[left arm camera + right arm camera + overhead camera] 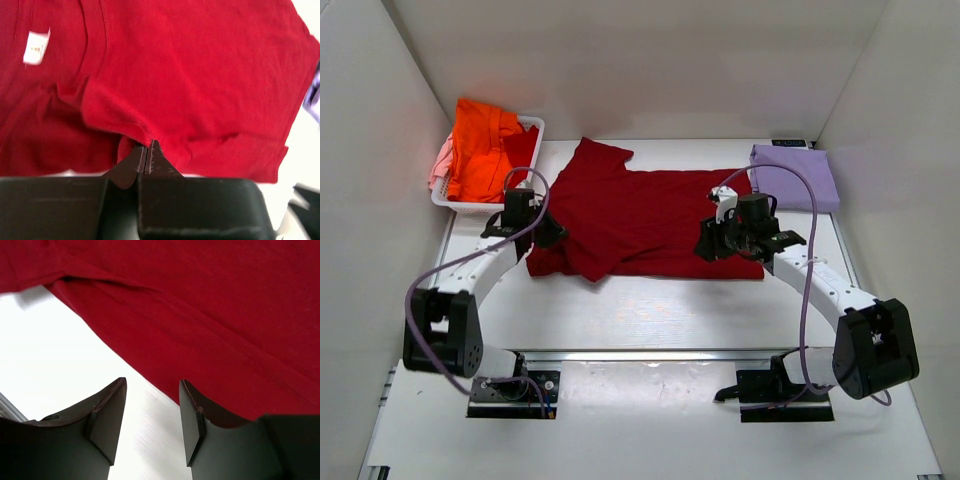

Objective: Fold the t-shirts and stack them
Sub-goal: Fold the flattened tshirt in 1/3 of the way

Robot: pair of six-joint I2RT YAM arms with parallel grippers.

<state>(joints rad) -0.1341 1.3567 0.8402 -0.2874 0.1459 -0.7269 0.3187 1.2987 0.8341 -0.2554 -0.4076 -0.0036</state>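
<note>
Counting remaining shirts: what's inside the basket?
An orange shirt fills most of the basket, red cloth at its right, a pink shirt over the left rim. Anything beneath is covered.

**One overhead view, two wrist close-ups**

The top camera looks down from above and behind the arm bases and takes in the whole desk. Each wrist camera sits very near the cloth, looking past the left end effector or the right end effector. All three views share the dark red t-shirt.
</note>
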